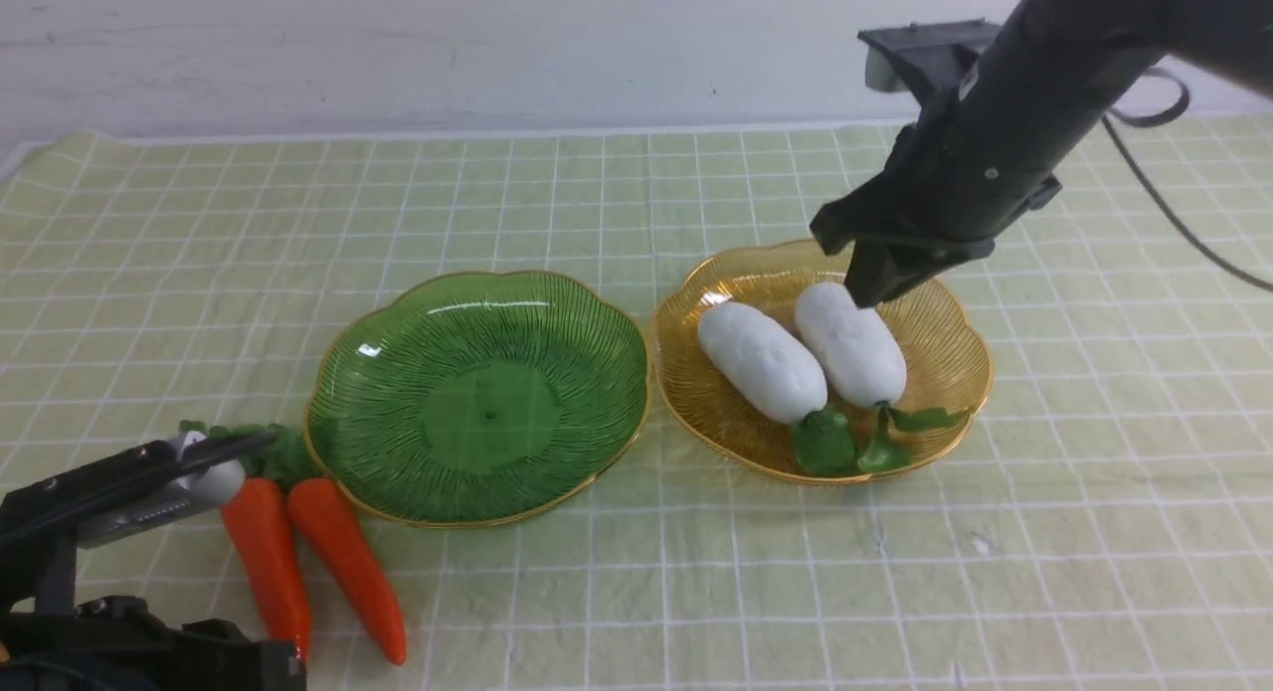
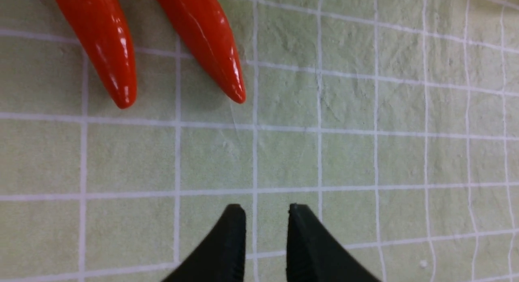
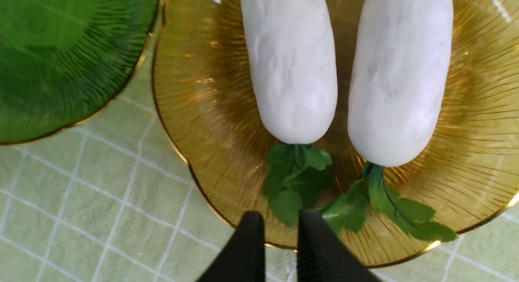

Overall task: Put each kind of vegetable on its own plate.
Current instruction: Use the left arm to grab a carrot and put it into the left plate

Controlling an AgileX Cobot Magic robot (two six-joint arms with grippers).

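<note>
Two white radishes lie side by side in the amber plate, leaves toward me. The green plate beside it holds nothing. Two orange carrots lie on the cloth just left of the green plate, tips toward me. My right gripper hovers over the leafy ends of the radishes, jaws nearly together and holding nothing. My left gripper hangs low by the carrots' tips; the left wrist view shows it slightly open over bare cloth, past the carrot tips.
A pale green checked cloth covers the table up to a white wall behind. In the right wrist view the amber plate's rim nearly meets the green plate. The right arm's cable trails off to the right.
</note>
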